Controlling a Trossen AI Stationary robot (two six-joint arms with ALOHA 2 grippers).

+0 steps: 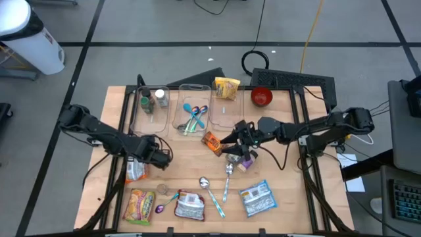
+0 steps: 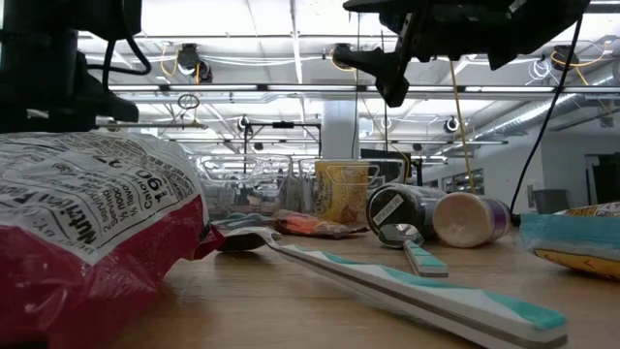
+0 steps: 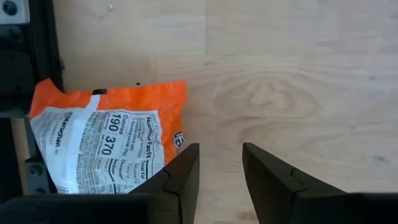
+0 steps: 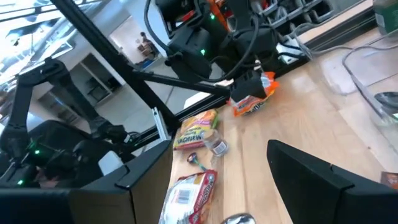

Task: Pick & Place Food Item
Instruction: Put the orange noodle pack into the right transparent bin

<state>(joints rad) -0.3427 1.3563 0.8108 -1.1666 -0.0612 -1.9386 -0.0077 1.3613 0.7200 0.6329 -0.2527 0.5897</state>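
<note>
An orange chip bag (image 3: 112, 146) lies flat on the wooden table (image 1: 184, 168), printed back up; it also shows in the high view (image 1: 135, 170) and the right wrist view. My left gripper (image 3: 221, 171) points down beside the bag's right edge. It is open over bare wood with nothing between its fingers (image 1: 161, 158). My right gripper (image 1: 228, 139) hangs level above the table's middle, open and empty (image 4: 217, 180). It is near a small orange snack pack (image 1: 211, 141).
Clear trays (image 1: 194, 108) stand along the far edge with bottles (image 1: 146, 102), blue spoons (image 1: 192, 117) and a yellow bag (image 1: 227, 87); a red bowl (image 1: 262, 97) is beside them. Two bottles (image 1: 242, 162), spoons (image 1: 204, 182) and several snack bags (image 1: 138, 205) (image 1: 256, 197) lie nearer.
</note>
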